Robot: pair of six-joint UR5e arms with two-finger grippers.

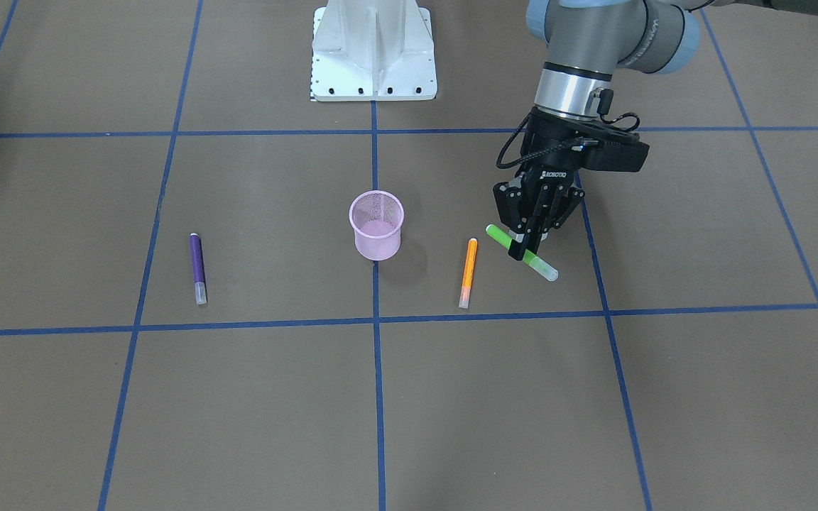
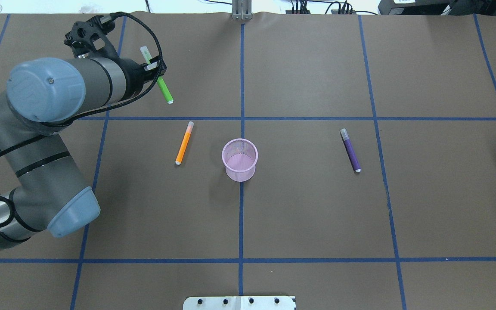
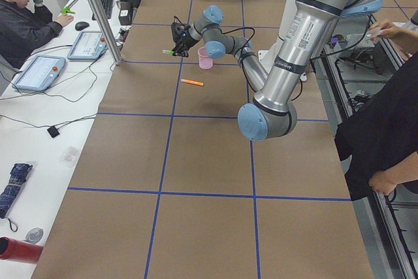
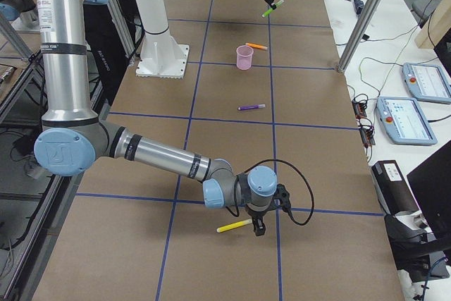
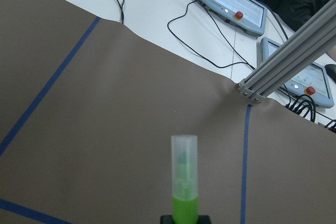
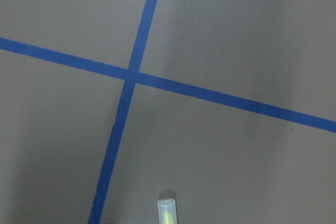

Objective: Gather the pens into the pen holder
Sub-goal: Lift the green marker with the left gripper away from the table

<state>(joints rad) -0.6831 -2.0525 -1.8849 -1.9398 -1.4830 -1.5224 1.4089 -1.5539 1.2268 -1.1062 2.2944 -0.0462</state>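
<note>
We see the left fingers clamped on the green pen above the worktop; the right fingers are open and empty.

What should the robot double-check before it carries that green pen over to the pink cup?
1. Grip: left fingers shut across the slim bright green pen, held clear of the table: ok.
2. Target: small pink wire-mesh cup upright and empty: ok.
3. Way to the cup: slim orange pen lies flat below the route: probably ok.
4. Green pen's tilt: nearly level, not pointing down: not ok.
5. Slim purple pen beyond the cup, out of the way: ok.
</note>
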